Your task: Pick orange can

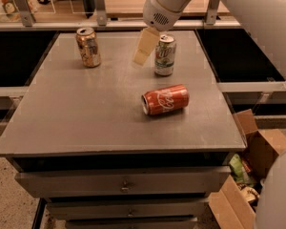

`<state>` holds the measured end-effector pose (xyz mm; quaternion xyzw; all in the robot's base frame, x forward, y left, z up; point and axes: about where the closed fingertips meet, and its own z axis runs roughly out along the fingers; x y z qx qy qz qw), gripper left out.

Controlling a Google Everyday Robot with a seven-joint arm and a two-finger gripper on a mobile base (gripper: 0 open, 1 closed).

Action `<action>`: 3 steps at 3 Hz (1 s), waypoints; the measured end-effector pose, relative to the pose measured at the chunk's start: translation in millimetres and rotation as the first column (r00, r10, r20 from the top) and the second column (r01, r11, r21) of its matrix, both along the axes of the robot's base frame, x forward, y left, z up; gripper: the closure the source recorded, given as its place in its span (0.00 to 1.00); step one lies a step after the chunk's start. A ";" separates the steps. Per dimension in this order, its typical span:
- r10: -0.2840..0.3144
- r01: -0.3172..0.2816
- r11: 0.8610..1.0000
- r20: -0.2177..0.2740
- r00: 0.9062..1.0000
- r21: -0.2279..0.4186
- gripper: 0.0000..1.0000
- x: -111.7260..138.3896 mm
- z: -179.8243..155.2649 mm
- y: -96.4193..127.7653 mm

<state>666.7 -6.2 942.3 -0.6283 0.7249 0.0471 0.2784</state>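
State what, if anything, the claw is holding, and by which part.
Nothing. The claw hangs above the table between the orange can and the silver-green can, gripping neither.

A grey metal table [86, 123] with drawers [86, 184] stands on speckled floor [9, 209], an open cardboard box [264, 149] beside it.

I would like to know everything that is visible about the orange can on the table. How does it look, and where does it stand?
The orange can looks like a metal soda can, with a golden-orange body, pale mottled markings and a silver top. It stands upright near the far left corner of the grey table, resting on its base. Nothing else touches it. The gripper hangs apart from it, further right in the picture, beside the green-marked can.
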 end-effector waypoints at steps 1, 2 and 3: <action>0.000 0.000 1.000 0.000 1.000 0.000 0.00 0.0 -0.1 0.1; 0.018 -0.018 1.000 0.017 1.000 0.009 0.00 9.0 -1.8 10.6; 0.035 -0.038 0.998 0.053 0.998 0.050 0.00 33.3 -0.4 31.3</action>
